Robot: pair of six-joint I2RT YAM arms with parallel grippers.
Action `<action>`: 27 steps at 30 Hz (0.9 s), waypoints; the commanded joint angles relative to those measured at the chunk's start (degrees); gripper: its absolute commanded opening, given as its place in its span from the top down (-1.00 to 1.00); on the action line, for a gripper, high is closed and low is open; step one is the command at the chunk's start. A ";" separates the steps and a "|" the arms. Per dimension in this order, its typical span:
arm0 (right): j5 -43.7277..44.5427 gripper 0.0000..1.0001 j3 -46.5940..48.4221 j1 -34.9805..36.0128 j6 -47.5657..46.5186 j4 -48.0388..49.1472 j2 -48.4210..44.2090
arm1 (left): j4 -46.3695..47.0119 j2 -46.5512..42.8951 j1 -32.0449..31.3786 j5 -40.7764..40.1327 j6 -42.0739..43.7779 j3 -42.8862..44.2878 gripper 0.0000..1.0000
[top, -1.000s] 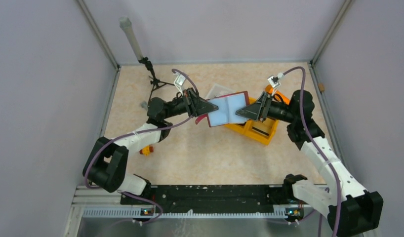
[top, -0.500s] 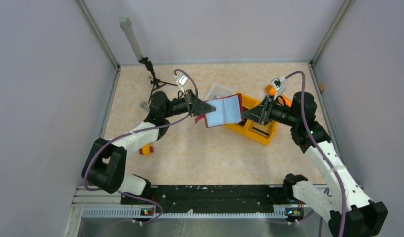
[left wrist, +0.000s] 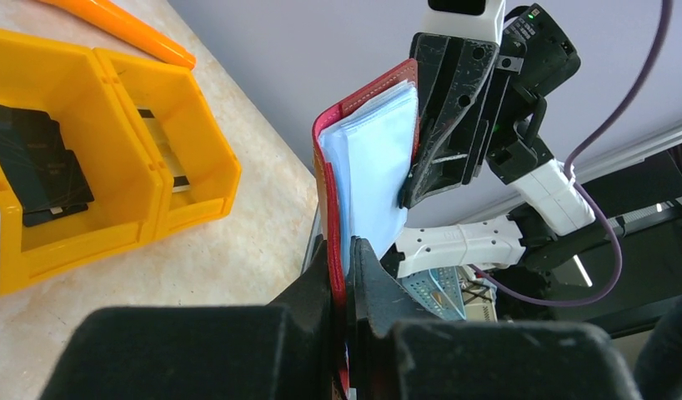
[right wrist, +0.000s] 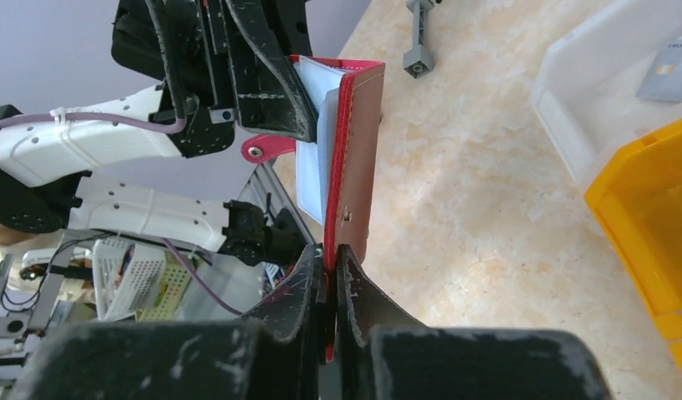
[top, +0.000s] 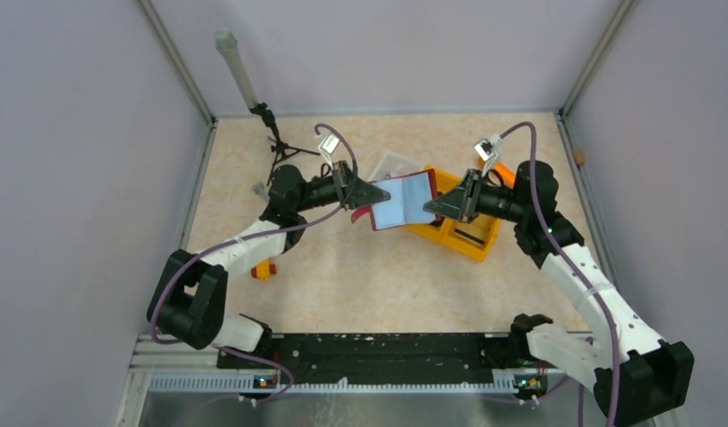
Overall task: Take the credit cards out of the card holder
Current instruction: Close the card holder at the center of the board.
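Card holder (top: pixel 403 199) held open above the table (top: pixel 343 267).
Left claw (top: pixel 378 193) pinches its left edge; right claw (top: pixel 428 211) clamps its right cover.

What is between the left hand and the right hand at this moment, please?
The open card holder: the left hand pinches one edge, the right hand the opposite edge. The top view shows it best.

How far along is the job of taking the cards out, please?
Under way: one grey card lies in the white tray. In hand: left fingers and right fingers pinch opposite edges of the card holder, held open above the table. Left: emptying its pale pockets; cards inside are not visible.
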 commanded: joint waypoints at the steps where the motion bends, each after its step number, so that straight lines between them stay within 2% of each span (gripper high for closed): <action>1: -1.56 1.00 0.77 0.98 1.18 3.79 0.37 | 3.87 -1.10 -0.44 0.31 -0.08 1.89 1.00; 5: -2.76 1.00 -1.00 3.85 5.06 11.50 0.90 | 3.95 -0.17 -1.54 -0.18 0.09 2.51 1.00; 9: -0.98 1.00 -0.60 8.06 4.73 12.43 3.73 | 3.22 0.89 -3.41 -0.40 0.48 4.26 1.00; 13: 1.48 1.00 0.74 8.85 2.12 9.14 4.54 | 1.29 0.55 -3.98 -0.60 1.32 4.93 1.00; 16: 5.43 1.00 2.85 8.84 -1.96 1.73 3.34 | -10.04 -1.29 -3.99 -3.17 7.41 5.97 1.00; 18: 7.95 0.65 3.68 8.84 -3.83 -1.21 2.57 | -15.89 -2.47 -3.95 -4.95 10.85 6.32 0.93; 20: 6.92 0.29 3.26 8.83 -3.64 -0.32 1.89 | -16.79 -2.82 -3.97 -5.20 11.45 6.10 0.91; 24: 0.97 0.09 2.32 8.79 0.42 4.52 1.42 | -16.79 -2.01 -3.76 -5.15 11.34 5.68 0.92; 27: -0.07 0.00 2.68 8.79 1.31 4.75 0.01 | -15.71 -1.52 -3.35 -4.83 10.76 3.95 0.92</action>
